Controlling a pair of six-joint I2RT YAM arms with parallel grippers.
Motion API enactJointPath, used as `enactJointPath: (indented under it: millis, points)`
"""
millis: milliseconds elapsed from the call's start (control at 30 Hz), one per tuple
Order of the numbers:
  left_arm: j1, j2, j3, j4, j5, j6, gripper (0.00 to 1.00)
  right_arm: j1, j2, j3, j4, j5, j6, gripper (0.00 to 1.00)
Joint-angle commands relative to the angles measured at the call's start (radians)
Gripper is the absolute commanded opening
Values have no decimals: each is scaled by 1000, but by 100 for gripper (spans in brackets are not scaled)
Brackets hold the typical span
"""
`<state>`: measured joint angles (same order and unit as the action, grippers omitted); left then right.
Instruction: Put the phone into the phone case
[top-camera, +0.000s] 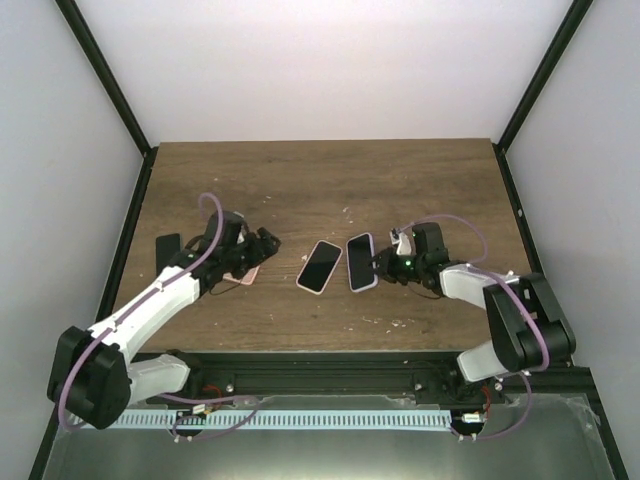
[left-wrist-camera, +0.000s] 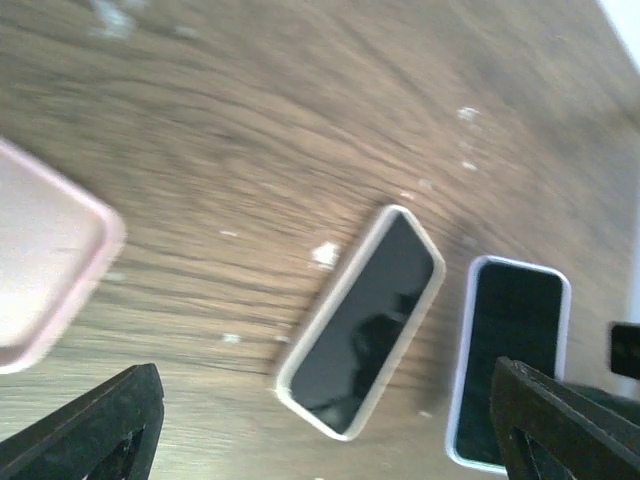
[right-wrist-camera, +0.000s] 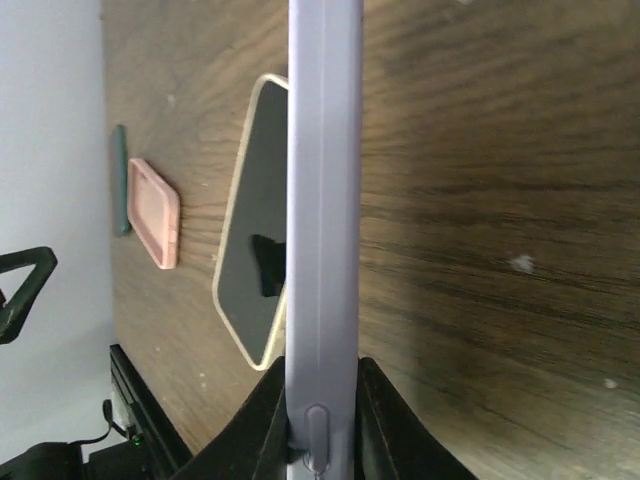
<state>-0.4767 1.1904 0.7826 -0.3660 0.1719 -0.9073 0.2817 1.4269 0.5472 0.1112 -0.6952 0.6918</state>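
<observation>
A dark-screened phone in a cream rim (top-camera: 320, 266) (left-wrist-camera: 360, 325) (right-wrist-camera: 250, 220) lies flat mid-table. Beside it on the right is a second phone in a lavender case (top-camera: 361, 261) (left-wrist-camera: 515, 360) (right-wrist-camera: 323, 200). My right gripper (top-camera: 385, 265) (right-wrist-camera: 322, 400) is shut on its right end, and the right wrist view shows it edge-on. An empty pink phone case (top-camera: 246, 274) (left-wrist-camera: 50, 270) (right-wrist-camera: 153, 212) lies left of both, partly under my left arm. My left gripper (top-camera: 262, 243) (left-wrist-camera: 330, 440) is open over the wood between the pink case and the cream-rimmed phone, holding nothing.
A dark flat object (top-camera: 167, 250) (right-wrist-camera: 121, 180) lies near the table's left edge, beyond the pink case. Black frame rails border the wooden table (top-camera: 330, 180) on both sides. The arm bases stand along the near edge.
</observation>
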Motion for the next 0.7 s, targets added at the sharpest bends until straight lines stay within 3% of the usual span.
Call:
enactJointPath:
  millis: [0,133,333,533,667]
  points:
    - [88,-36,-75,-93,-119,-38,87,-21,64,2,127,-25,-11,13]
    - [171,-42,-143,-93,-138,-104,81,-38,124,-7,167,-25,10,15]
    - [285,-16,-208,-73,-176,-163,83,-64,193,-33,217,-46,54,27]
    - [337,52,-205,-51,-239,-162,67,-67,147,-50,182,11,37,51]
    - [338,85,-167,-58,-272,-134,66,-68,59,-37,96,62,-4,68]
